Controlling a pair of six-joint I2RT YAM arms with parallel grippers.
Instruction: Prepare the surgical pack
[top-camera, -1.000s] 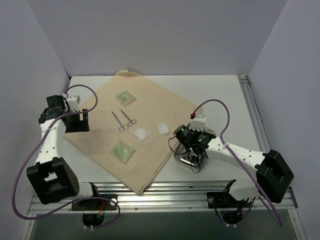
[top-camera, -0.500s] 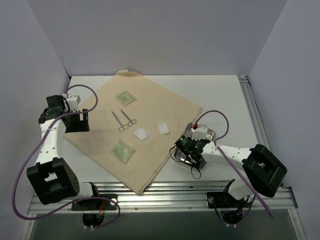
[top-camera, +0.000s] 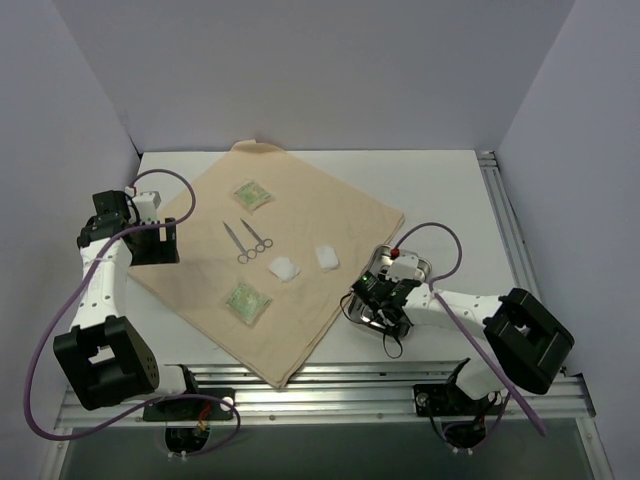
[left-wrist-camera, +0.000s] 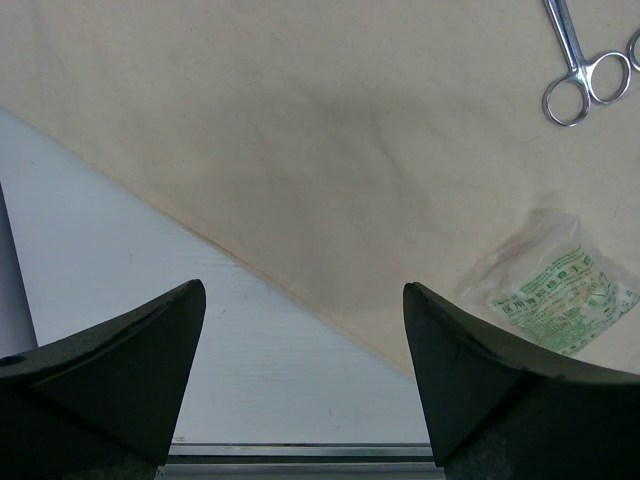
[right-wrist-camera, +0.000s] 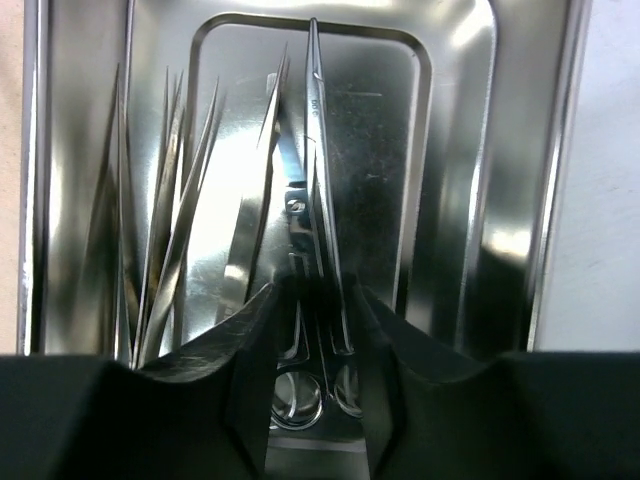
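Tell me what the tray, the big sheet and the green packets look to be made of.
Tray: polished metal, likely stainless steel; it mirrors the instruments lying in it.
Sheet: tan fabric, perhaps woven cloth or a paper-like drape; matte, with soft creases.
Green packets: clear, slightly glossy plastic film, wrinkled, with green print; contents unclear.

A white desk fills the middle of the frame. A tan cloth sheet lies spread flat across its left and centre. A shiny steel tray sits just beside the cloth's lower right edge.
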